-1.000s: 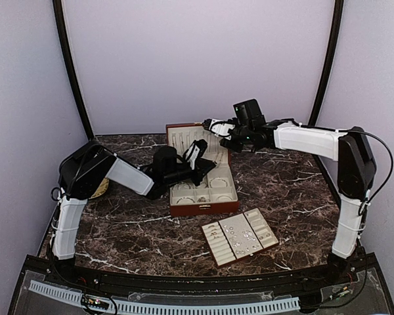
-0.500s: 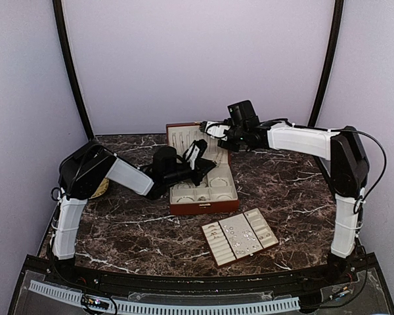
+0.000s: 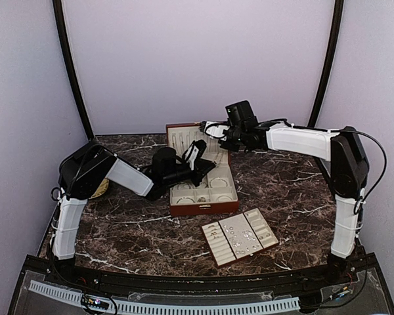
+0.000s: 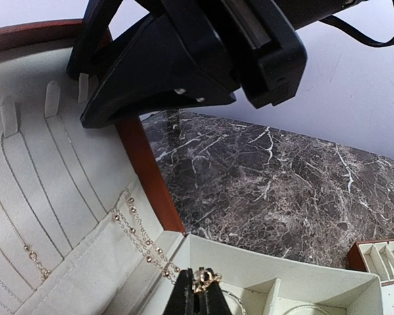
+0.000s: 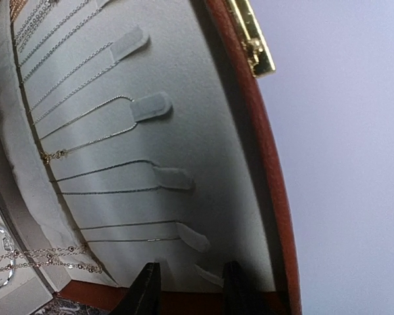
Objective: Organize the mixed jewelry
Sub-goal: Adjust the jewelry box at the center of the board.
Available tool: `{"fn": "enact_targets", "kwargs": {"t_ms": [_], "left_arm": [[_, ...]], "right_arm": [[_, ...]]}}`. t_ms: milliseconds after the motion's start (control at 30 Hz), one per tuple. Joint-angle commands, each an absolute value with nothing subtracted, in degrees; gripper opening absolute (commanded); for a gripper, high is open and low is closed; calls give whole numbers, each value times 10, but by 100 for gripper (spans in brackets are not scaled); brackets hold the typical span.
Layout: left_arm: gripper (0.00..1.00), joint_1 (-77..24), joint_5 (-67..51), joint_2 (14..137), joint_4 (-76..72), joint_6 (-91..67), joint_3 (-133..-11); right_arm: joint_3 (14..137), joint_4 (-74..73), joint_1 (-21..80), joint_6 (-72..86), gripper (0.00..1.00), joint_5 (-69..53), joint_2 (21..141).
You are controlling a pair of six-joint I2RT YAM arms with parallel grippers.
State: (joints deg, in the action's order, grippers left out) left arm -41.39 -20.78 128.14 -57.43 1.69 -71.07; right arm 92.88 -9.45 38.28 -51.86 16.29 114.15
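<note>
The red-brown box (image 3: pixel 203 209) stands open mid-table, its cream-lined lid (image 3: pixel 184 136) upright. My left gripper (image 3: pixel 202 167) hangs over the box's compartments, shut on a tiny gold-toned jewelry piece (image 4: pixel 206 278) at its tips (image 4: pixel 200 292). A beaded chain (image 4: pixel 141 233) trails over the lid's lining just left of it. My right gripper (image 3: pixel 209 128) is at the lid's upper right corner. Its fingers (image 5: pixel 144 289) stand apart against the lid's end (image 5: pixel 192 289), with a lining tab between them. Thin chains (image 5: pixel 105 164) hang from the lid's tabs. More mixed jewelry (image 3: pixel 241 233) lies on the cream tray (image 3: pixel 221 252).
The slotted tray sits near the front, right of centre. A yellowish round object (image 3: pixel 102 189) lies half hidden behind the left arm's shoulder. Black frame posts (image 3: pixel 71 72) rise at the back corners against lilac walls. Rings and bangles (image 3: pixel 200 195) rest in the box's compartments.
My right gripper has shifted only slightly at the lid's corner and its jaws have narrowed. The left arm and its held piece have stayed put.
</note>
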Motion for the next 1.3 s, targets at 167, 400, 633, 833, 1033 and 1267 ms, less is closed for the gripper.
{"fn": "enact_targets", "kwargs": {"t_ms": [167,400,633,833,1033,1267], "left_arm": [[0,-412,-213,1265,-599,5,-701],[0,-412,-212,1265,-595,5,-703],[0,-412,-209,1265,-592,4,-709],[0,-412,-208,1265,-589,4,-713],[0,-412,-208,1265,-589,4,-714],[0,-412,-207,1265,-588,3,-714]], "right_arm": [[894,-113,394,-499,22,183,1117],[881,-109,396,-491,11,184,1116],[875,-116,399,-485,3,178,1119],[857,-119,402,-475,1,179,1118],[845,-118,406,-469,1,179,1115],[840,-122,410,-464,1,178,1118]]}}
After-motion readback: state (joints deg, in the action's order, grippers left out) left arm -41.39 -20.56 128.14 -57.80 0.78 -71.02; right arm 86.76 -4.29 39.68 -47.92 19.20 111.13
